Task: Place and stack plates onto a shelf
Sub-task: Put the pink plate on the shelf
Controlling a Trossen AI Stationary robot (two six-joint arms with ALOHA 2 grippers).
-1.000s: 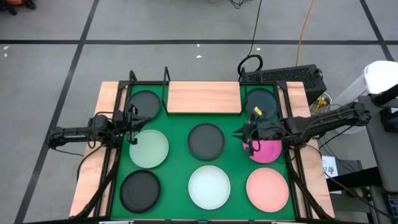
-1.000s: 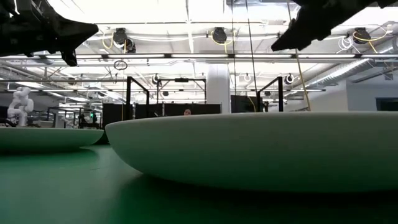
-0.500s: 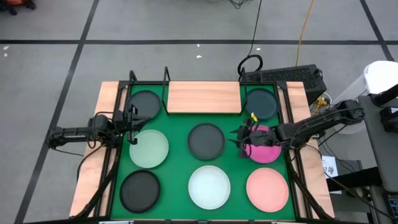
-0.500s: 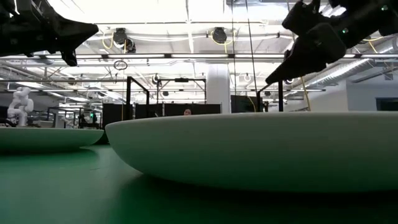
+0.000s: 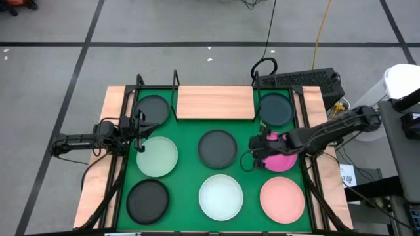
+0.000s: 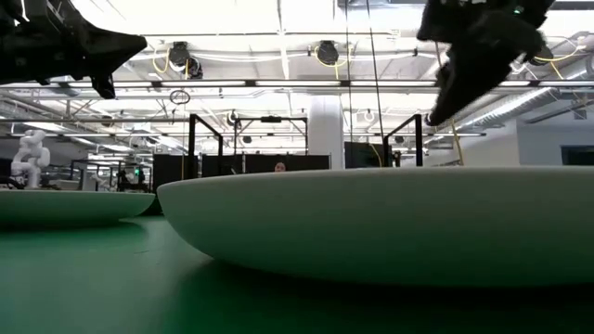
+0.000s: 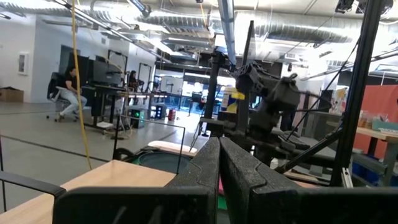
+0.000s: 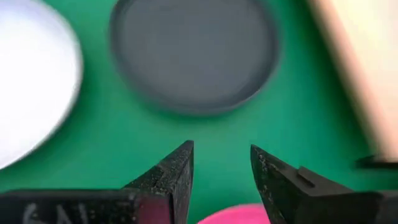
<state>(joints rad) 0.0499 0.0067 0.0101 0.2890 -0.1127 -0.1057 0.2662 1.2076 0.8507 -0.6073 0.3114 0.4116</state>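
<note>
Over the magenta plate (image 5: 282,159) the right hand (image 5: 252,157) hangs, fingers apart (left hand (image 5: 140,131) pressed together).

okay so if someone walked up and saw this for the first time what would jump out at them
Probably the grid of round plates on the green mat, especially the magenta plate at mid-right and the light pink plate in front of it. The right gripper hangs open at the magenta plate's inner edge. The wooden shelf at the back holds no plates.
</note>
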